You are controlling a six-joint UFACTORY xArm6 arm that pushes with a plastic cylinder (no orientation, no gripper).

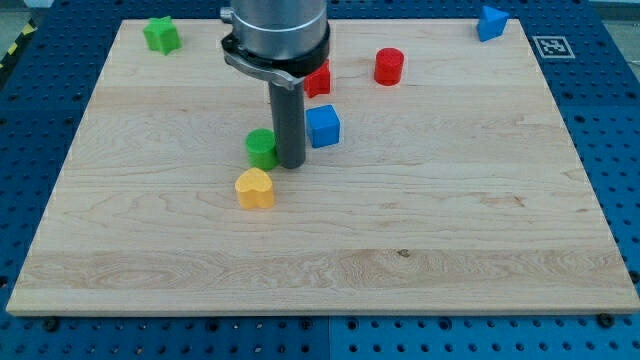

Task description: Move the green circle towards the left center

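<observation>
The green circle (261, 147) is a short green cylinder standing a little left of the board's middle. My tip (291, 163) is at the lower end of the dark rod, right against the green circle's right side. A blue cube (323, 126) sits just to the right of the rod. A yellow heart-shaped block (255, 188) lies just below the green circle.
A red block (318, 79) is partly hidden behind the arm. A red cylinder (389, 66) stands at the upper middle right. A green star-shaped block (161, 34) sits at the top left, and a blue triangular block (490, 22) at the top right. The wooden board (450, 230) ends at blue perforated table.
</observation>
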